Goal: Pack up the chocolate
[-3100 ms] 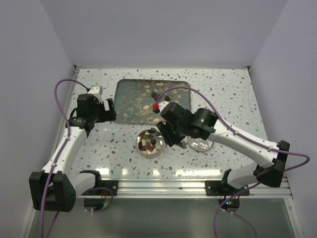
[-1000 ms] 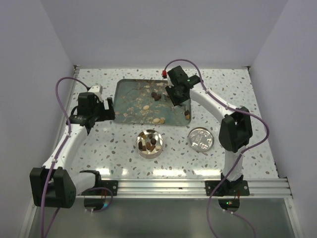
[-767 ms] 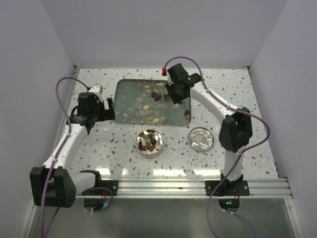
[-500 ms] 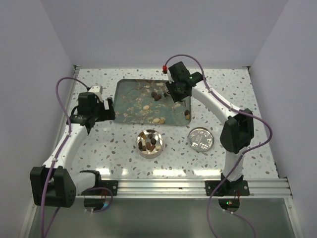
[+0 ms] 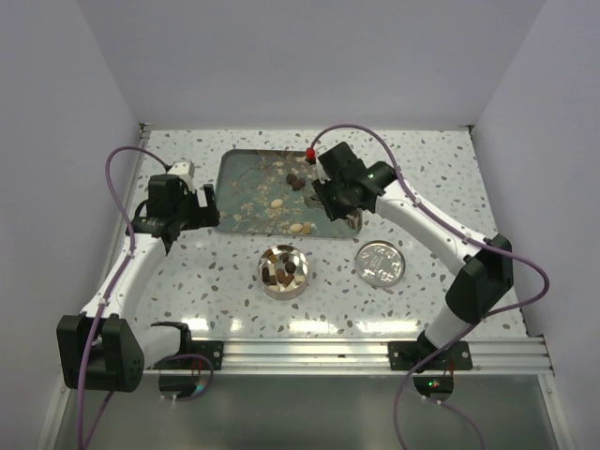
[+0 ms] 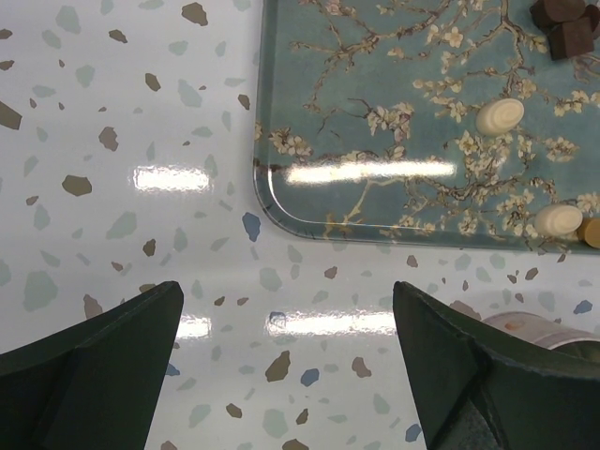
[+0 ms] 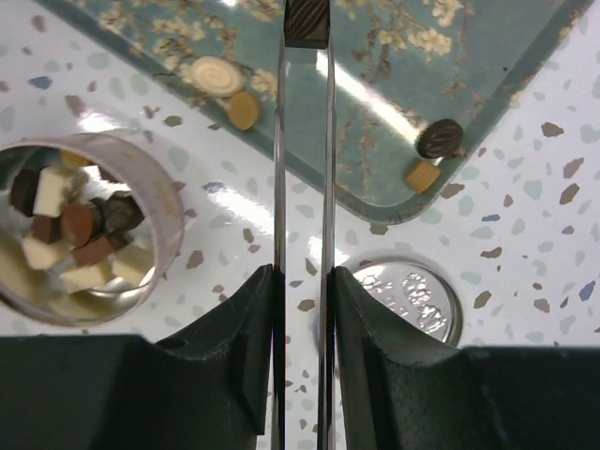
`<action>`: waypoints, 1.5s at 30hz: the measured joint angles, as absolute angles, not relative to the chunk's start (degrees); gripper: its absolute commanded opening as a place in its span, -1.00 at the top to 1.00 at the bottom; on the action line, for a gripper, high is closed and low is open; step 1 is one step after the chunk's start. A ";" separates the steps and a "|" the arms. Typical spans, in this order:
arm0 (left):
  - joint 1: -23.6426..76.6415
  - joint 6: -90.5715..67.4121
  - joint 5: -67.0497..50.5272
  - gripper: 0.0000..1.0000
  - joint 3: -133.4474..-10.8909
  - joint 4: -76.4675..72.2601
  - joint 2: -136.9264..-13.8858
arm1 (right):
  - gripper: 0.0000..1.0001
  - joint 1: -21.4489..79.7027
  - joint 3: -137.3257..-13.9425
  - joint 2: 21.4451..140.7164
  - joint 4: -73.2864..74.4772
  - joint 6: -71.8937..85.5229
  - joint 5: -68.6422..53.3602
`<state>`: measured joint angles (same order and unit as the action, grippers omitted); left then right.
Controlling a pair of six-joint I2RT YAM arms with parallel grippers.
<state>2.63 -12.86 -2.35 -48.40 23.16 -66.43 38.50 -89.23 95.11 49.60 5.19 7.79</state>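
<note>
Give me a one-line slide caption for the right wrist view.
Right hand pinches a dark chocolate over the tray, with the part-filled tin and lid nearby.

One tray (image 5: 244, 202), one tin (image 5: 263, 277), one lid (image 5: 381, 263), many chocolates (image 5: 277, 202).

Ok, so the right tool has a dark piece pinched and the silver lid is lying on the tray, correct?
Not quite. The silver lid lies on the speckled table, just off the tray's corner, not on the tray; the right wrist view shows it. The right tool does have a dark piece pinched.
</note>
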 measured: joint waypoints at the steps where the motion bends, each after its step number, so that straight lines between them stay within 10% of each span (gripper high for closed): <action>1: 2.63 -12.86 -2.37 -1.00 -48.40 23.16 -66.41 | 0.41 39.81 -89.23 94.17 50.00 5.65 7.99; 19: 2.63 -12.88 -3.01 -1.00 -46.02 23.49 -62.35 | 0.37 63.29 -89.23 82.32 62.83 16.93 9.56; 45: 2.63 -12.60 -2.98 -1.00 -45.19 24.62 -59.33 | 0.24 66.61 -90.15 83.20 64.69 20.38 13.23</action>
<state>2.63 -12.60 -2.98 -45.19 24.62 -59.33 66.61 -90.15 83.20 64.69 20.38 13.23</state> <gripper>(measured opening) 0.997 0.385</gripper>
